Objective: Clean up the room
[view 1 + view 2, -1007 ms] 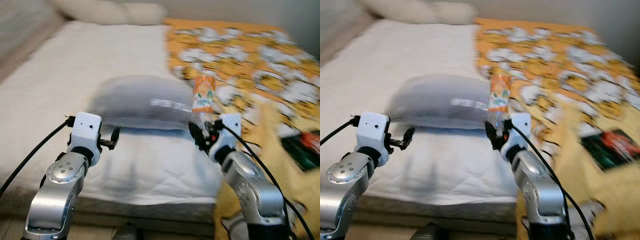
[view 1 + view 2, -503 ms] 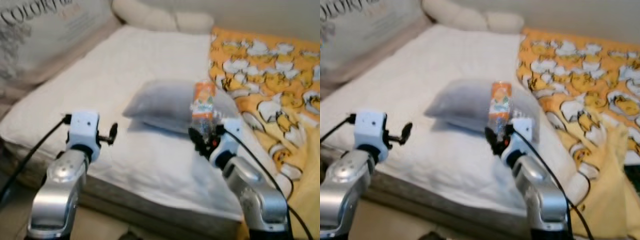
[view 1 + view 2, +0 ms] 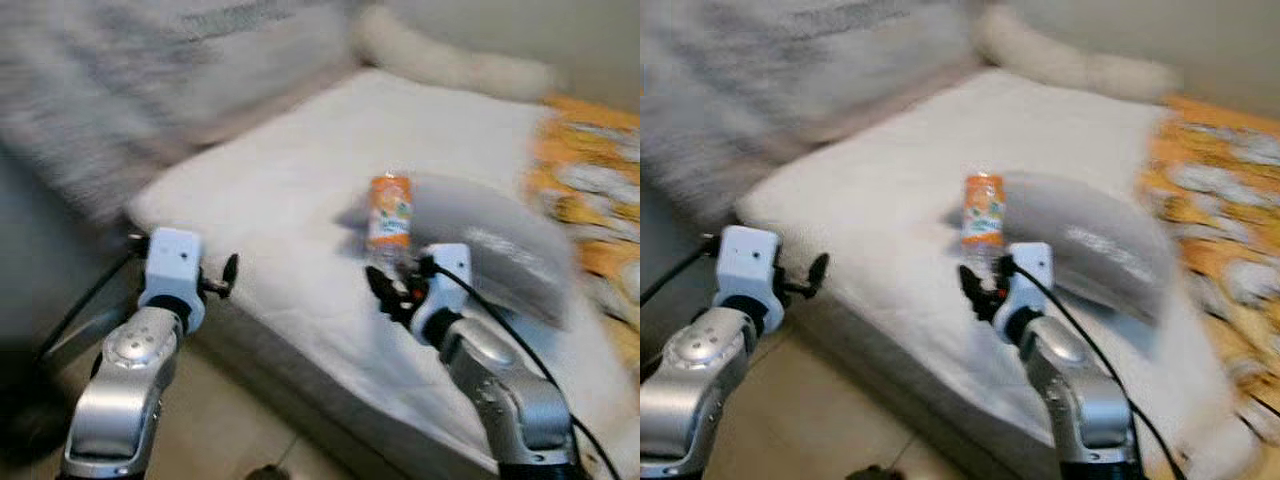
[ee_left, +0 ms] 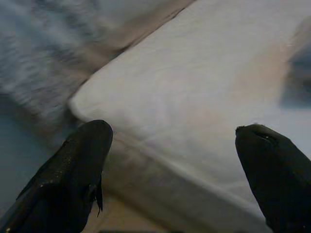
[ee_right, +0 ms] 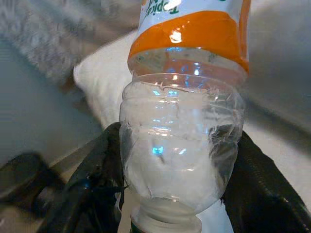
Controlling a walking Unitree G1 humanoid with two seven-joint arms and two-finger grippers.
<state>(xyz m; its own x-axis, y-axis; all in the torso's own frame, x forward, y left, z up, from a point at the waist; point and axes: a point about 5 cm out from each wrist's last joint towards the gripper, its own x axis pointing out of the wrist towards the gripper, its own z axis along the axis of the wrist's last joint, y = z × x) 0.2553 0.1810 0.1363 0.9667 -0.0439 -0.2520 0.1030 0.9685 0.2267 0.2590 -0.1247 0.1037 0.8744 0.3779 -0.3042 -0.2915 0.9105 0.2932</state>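
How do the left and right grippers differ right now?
The right gripper is shut on the plastic bottle, its black fingers clamped on the clear part, while the left gripper is open and holds nothing. The right gripper is raised over the white mattress, while the left gripper hovers off the mattress's near corner, toward the floor. Both are raised in front of the robot on silver arms.

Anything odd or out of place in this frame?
The right gripper holds a clear plastic bottle upside down, neck toward the wrist, orange label end up. A grey pillow lies skewed across the white mattress.
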